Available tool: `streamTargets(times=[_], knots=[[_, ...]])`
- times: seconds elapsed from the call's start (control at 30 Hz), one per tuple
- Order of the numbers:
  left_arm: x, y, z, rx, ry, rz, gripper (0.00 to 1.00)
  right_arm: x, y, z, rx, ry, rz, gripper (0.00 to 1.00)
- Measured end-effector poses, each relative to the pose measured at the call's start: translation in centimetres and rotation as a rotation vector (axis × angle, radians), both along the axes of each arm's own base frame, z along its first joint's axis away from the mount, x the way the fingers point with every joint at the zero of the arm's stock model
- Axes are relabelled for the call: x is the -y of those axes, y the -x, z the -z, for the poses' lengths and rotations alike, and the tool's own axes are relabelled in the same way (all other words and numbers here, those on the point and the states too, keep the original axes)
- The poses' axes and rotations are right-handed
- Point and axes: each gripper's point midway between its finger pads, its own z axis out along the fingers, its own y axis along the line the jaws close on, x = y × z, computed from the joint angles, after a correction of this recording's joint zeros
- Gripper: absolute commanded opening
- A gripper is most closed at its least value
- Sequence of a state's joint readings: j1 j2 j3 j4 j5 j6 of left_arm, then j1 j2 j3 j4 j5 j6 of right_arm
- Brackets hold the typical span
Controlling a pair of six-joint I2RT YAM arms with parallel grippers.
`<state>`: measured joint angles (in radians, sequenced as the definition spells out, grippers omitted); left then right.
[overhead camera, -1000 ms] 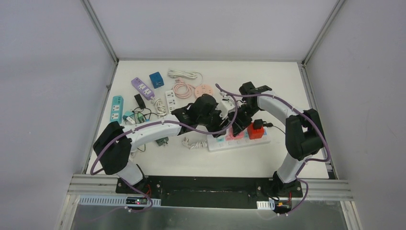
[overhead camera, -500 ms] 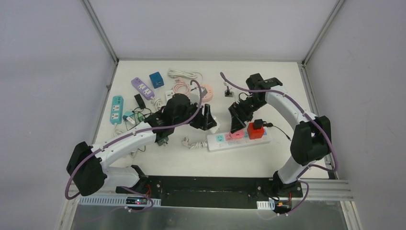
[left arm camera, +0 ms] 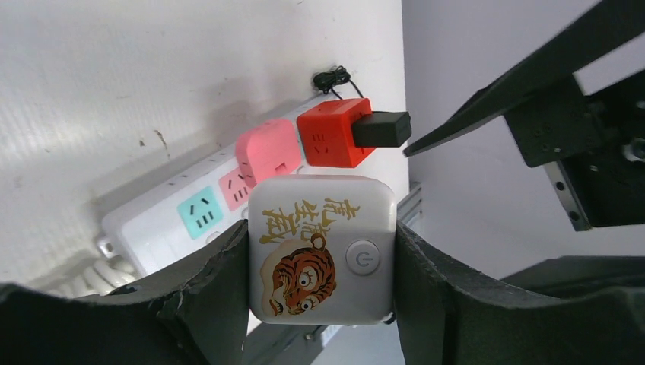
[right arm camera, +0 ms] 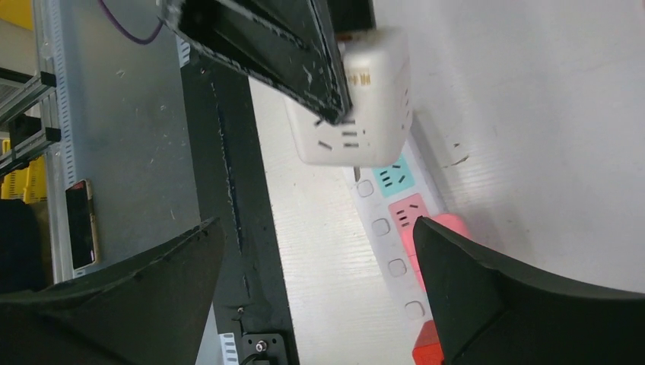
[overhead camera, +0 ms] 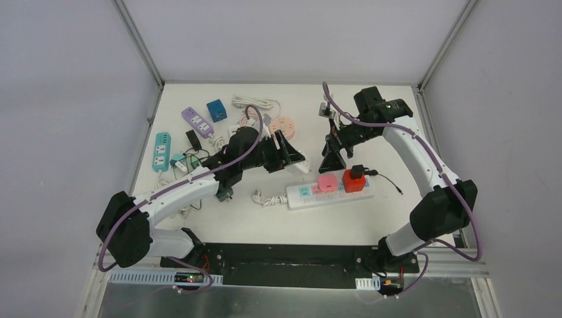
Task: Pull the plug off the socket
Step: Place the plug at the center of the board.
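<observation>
Left gripper (left arm camera: 320, 251) is clamped on the white tiger-print plug (left arm camera: 304, 281), one finger on each side, its power button facing my wrist cam. The plug is off the power strip (overhead camera: 329, 193), held above the table near the strip's teal socket (left arm camera: 199, 213) end, not touching it. On the strip I see a pink adapter (left arm camera: 268, 152) beside the teal socket, then a red adapter (left arm camera: 327, 133) with a black plug (left arm camera: 380, 129) stuck in it. Right gripper (right arm camera: 317, 228) is spread wide and empty, hanging over the table on the strip's far side, apart from the left one
</observation>
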<state>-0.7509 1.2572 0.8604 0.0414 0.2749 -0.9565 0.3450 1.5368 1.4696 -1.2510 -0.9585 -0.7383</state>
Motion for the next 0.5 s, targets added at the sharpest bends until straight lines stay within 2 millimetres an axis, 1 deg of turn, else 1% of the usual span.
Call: streamTargets(times=[0.13,0.2,0.37,0.43,0.5], knots=[[0.9,-0.1,0.6,-0.120,0.059,-0.015,0.00,-0.5,-1.9,-1.8,0.053,-0.018,0.028,1.00],[1.2,-0.1,0.4,-0.152,0.086,-0.019,0.00,-0.7,-2.5,-2.1,0.063,-0.018,0.044,1.00],[1.6,0.1,-0.7,-0.192,0.151,-0.017,0.00,-0.8,-3.3,-1.5,0.062,0.013,0.088,1.00],[1.9,0.0,-1.0,-0.202,0.173,-0.015,0.00,-0.9,-3.3,-1.1,0.057,0.024,0.094,1.00],[2.2,-0.1,-0.8,-0.218,0.182,-0.008,0.00,-1.3,-3.0,-0.8,0.050,0.034,0.088,1.00]])
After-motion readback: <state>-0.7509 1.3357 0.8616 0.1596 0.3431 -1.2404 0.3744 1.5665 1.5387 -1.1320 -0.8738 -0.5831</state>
